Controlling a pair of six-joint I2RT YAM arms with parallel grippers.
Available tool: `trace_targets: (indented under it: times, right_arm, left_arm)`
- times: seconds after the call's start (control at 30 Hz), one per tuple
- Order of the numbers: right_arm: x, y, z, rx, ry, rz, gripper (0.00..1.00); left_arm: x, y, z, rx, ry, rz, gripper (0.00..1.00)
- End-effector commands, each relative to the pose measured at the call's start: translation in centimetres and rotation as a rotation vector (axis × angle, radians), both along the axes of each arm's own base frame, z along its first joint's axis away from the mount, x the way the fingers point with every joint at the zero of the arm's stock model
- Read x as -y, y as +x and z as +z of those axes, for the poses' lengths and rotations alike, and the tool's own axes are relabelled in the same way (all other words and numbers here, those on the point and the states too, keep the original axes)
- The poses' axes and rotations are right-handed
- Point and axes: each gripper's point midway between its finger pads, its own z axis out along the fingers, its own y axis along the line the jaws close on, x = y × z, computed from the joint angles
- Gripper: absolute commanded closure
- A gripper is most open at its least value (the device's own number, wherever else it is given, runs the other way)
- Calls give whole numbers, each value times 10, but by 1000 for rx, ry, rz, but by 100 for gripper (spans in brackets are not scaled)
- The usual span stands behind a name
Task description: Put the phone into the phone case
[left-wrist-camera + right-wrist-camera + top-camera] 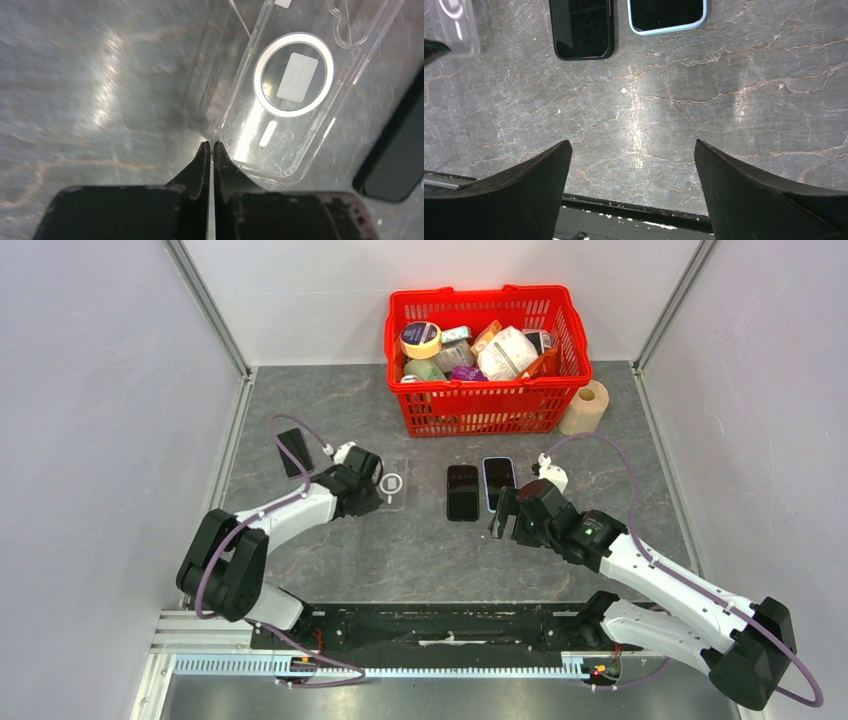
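You get bright, even light from above over the whole bench (pixel 420 560). Shadows under the arms (pixel 290 515) and beside the red basket (pixel 487 405) at the far edge are soft and short, and everything there is sharp. Your left wrist picture is the poor one: streaky blur smears the stone toward its left side, pale glare patches lie on it, and the clear case (pixel 295 130) throws back white reflections. The left fingers (pixel 198 167) look dark and out of focus. Your right wrist picture is crisp, with two upright bands of glare on the stone. The right fingers (pixel 499 200) show as flat black shapes.
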Motion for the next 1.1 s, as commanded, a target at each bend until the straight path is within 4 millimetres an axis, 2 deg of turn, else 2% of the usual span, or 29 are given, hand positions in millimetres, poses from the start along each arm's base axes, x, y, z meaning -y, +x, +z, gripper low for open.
trace_targets:
  times: [0.0, 0.23, 0.5, 0.67, 0.87, 0.97, 1.07]
  right_arm:
    - [0, 10, 16, 56, 7, -14, 1]
    - [-1, 13, 13, 51, -9, -14, 1]
    - [-9, 16, 7, 34, -2, -1, 1]
    - [-10, 15, 5, 27, -2, 5, 1]
    - [-9, 13, 3, 24, 4, 2, 1]
    - [-9, 12, 3, 23, 8, 3, 1]
    - [-9, 12, 5, 27, 13, 3, 1]
  left_arm:
    - [27, -26, 9, 28, -40, -25, 98]
    - [53, -79, 7, 11, -81, -87, 98]
    - [53, -126, 11, 24, -81, 22, 98]
    - [46, -140, 5, 25, -5, 84, 98]
    - [52, -142, 0, 18, 17, 82, 96]
    - [55, -140, 2, 22, 31, 60, 81]
    - [56, -135, 8, 45, 36, 41, 50]
